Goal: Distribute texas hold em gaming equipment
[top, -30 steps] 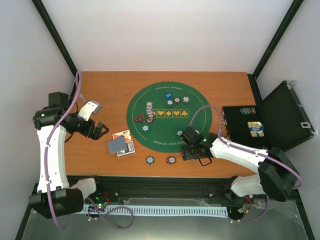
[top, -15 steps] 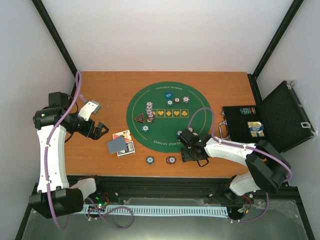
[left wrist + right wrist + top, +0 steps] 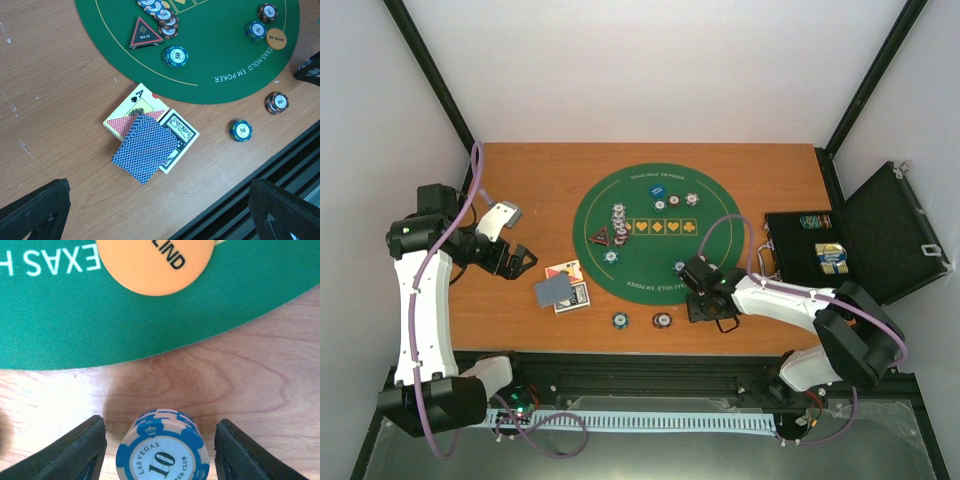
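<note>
My right gripper [image 3: 160, 452] is open and straddles a short stack of blue-and-white "10" poker chips [image 3: 163, 455] on the wood, with a gap on each side. The orange blind disc [image 3: 155, 262] lies just ahead on the green mat [image 3: 60, 325]. From above, the right gripper [image 3: 712, 311] sits at the mat's near right edge and covers those chips. My left gripper [image 3: 160, 215] hangs open and empty above the blue-backed playing cards [image 3: 144, 152]. A black-red triangular marker [image 3: 145, 34], a teal chip [image 3: 175, 56] and a chip stack [image 3: 160, 12] rest on the mat.
A brown chip [image 3: 662, 320] and a teal chip [image 3: 619, 320] lie on the wood near the front edge. The black case [image 3: 840, 250] stands open at the right. A card box [image 3: 177, 137] lies under the cards. The table's black front rail [image 3: 280, 160] runs close by.
The right gripper's jaws have narrowed around the "10" chips and its arm has shifted slightly. The left arm has not moved.
</note>
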Available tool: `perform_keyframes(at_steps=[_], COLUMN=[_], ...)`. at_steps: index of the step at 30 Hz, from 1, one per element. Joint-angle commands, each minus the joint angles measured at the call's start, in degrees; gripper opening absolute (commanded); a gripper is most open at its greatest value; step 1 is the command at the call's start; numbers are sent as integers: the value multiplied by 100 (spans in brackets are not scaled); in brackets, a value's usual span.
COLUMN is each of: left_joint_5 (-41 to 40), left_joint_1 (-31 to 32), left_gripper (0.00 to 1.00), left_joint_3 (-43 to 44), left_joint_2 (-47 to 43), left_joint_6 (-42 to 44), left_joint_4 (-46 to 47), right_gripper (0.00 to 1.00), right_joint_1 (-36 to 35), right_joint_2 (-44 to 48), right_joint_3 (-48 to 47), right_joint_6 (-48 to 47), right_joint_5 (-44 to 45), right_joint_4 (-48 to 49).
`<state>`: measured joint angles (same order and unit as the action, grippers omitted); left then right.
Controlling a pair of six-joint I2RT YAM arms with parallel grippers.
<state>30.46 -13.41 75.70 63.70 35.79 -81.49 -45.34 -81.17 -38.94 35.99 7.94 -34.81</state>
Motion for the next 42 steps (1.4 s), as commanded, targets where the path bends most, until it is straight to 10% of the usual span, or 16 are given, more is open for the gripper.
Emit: perform_keyframes(at_steps=[1, 26, 42], left_joint_5=[29, 4, -46], left_joint_1=[-30, -30, -35], left_gripper=[100, 100, 100], left_joint_3=[163, 147, 84], left_joint_2=[-3, -3, 81], left_joint_6=[6, 45, 115], left_joint_4=[-95, -106, -107], right_gripper=[58, 29, 29], right_joint_1=[41, 144, 2607], right_joint_2=[150, 485, -1454], right_joint_3=[-86, -836, -3193], right_joint_6=[-45, -278, -1599], right_joint_5=[41, 349, -317], right_joint_4=[-99, -832, -713])
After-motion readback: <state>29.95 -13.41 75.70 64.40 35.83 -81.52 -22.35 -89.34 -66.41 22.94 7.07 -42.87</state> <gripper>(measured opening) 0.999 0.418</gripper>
